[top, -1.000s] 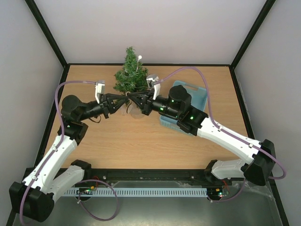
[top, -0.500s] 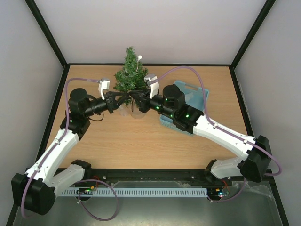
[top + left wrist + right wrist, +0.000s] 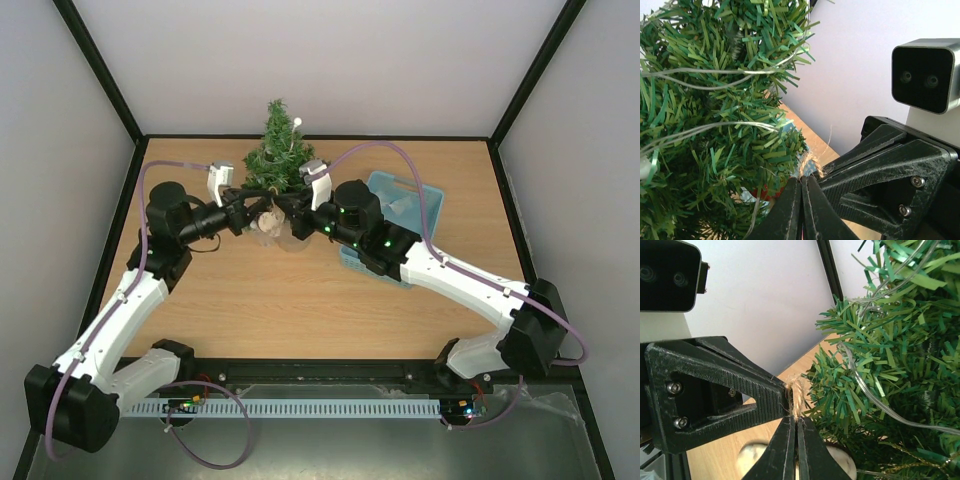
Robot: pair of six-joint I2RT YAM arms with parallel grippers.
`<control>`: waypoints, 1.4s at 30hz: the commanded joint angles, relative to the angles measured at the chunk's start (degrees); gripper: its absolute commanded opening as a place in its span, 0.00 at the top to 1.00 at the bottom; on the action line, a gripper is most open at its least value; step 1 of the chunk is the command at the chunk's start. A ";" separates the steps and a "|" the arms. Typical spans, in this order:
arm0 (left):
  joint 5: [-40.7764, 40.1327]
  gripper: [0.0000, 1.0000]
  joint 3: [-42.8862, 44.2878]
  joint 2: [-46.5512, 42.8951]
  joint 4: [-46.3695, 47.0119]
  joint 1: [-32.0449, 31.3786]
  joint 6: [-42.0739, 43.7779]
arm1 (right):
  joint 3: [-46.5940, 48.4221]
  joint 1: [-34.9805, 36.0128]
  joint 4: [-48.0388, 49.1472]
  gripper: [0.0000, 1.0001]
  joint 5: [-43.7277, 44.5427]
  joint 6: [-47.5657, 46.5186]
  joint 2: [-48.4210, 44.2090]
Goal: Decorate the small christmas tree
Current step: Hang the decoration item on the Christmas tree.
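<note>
Top external view: the small christmas tree (image 3: 277, 152) stands on the table (image 3: 300, 300) at its far edge, left of centre. It is upright, its long axis vertical, with the tip pointing up against the back wall and the wide skirt low. A white bead sits near the tip. The left gripper (image 3: 256, 208) and the right gripper (image 3: 280, 207) meet tip to tip just in front of the lowest branches. A pale rounded object (image 3: 267, 218) shows right beneath them. The light blue basket (image 3: 425, 205) lies to the right, partly under the right arm.

Left wrist view: green bristles fill the left half, with a thin clear wire (image 3: 715, 85) threaded through them. The left fingers are pressed flat together, and a jute twine loop (image 3: 811, 161) sprouts from their tips. The right gripper's black finger touches the same spot.

Right wrist view: the right fingers are clenched too, nipping the twine at their very tip, close against a lower branch. The left gripper's finger lies beside it, touching the fibres. The pale object sits below; what it hangs from cannot be told.
</note>
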 commanded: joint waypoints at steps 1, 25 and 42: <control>-0.56 0.98 2.75 0.65 -0.55 0.62 2.64 | 2.21 0.36 2.45 0.98 1.92 -1.40 0.18; -0.21 0.98 5.99 3.56 -0.04 0.89 4.91 | 2.75 0.33 3.84 0.98 6.25 -3.62 0.84; -2.59 0.98 6.53 5.01 -2.44 0.93 7.45 | 2.31 0.29 3.59 0.98 10.12 -4.83 2.38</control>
